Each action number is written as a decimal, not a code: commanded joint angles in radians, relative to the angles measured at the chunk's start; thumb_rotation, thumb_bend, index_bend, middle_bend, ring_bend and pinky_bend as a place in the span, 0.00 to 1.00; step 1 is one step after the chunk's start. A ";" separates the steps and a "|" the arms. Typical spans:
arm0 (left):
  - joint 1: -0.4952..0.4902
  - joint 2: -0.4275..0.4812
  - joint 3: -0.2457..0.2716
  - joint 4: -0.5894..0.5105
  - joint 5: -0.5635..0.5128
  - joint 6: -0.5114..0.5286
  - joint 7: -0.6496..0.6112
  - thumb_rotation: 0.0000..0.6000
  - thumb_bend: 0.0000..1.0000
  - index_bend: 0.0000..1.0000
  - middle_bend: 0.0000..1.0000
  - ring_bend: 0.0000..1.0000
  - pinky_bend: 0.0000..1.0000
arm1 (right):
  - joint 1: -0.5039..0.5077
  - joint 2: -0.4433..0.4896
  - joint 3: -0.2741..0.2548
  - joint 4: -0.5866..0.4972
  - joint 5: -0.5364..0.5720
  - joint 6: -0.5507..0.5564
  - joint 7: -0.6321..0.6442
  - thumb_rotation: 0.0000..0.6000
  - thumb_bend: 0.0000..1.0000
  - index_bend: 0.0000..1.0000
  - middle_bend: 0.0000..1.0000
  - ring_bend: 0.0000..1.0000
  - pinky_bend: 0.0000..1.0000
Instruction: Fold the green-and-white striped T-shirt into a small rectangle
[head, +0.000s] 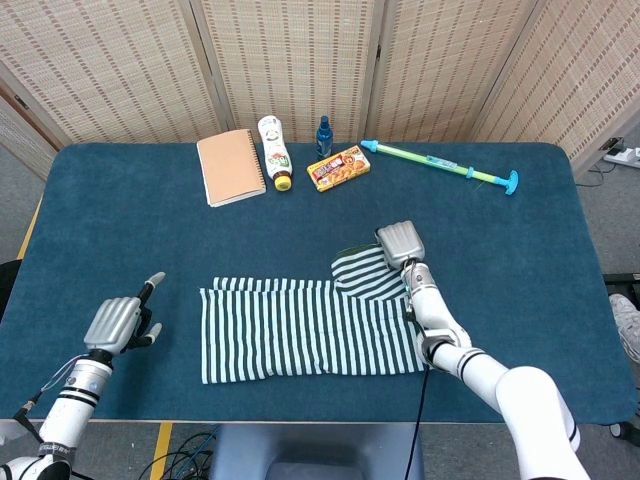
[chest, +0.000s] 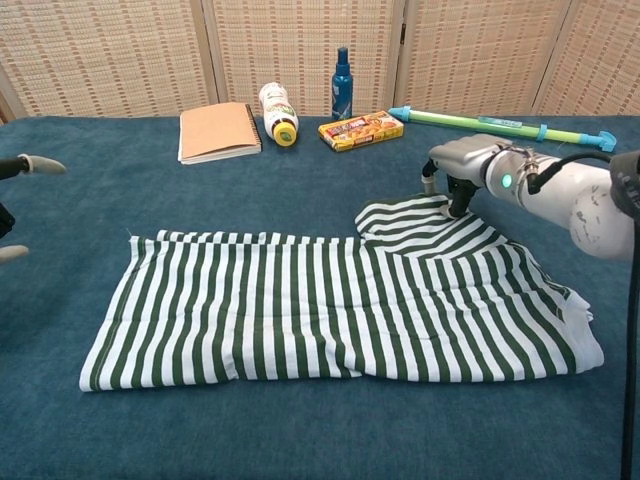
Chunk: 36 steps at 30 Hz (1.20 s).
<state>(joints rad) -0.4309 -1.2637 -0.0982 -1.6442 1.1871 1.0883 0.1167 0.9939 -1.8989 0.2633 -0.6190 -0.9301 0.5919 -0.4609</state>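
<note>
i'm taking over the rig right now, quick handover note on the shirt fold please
Right hand: fingertips down on the sleeve at the far right edge of the striped T-shirt; whether it pinches the cloth or only touches it cannot be told.
Left hand: open, holding nothing, off the shirt's left end.
Shirt: lies flat as a long band near the front of the table, one sleeve sticking out on the far side.
Done: lengthwise fold, it seems.
Left: fold that sleeve in, then fold the band across into a small rectangle.
</note>
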 joint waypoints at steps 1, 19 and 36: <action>0.000 0.000 0.000 0.000 -0.002 -0.002 0.001 1.00 0.41 0.00 0.87 0.87 1.00 | -0.003 -0.001 -0.001 0.000 0.001 0.000 -0.004 1.00 0.41 0.41 0.96 1.00 1.00; 0.005 0.008 0.000 -0.014 0.014 0.011 -0.003 1.00 0.41 0.00 0.87 0.87 1.00 | -0.070 0.082 -0.003 -0.172 -0.086 0.124 0.096 1.00 0.46 0.51 0.96 1.00 1.00; 0.000 0.013 0.001 -0.033 0.025 0.008 0.005 1.00 0.41 0.00 0.87 0.87 1.00 | -0.273 0.324 -0.139 -0.623 -0.309 0.374 0.211 1.00 0.50 0.52 0.97 1.00 1.00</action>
<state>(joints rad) -0.4312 -1.2503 -0.0976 -1.6771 1.2123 1.0967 0.1218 0.7454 -1.5985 0.1481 -1.2134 -1.2129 0.9416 -0.2631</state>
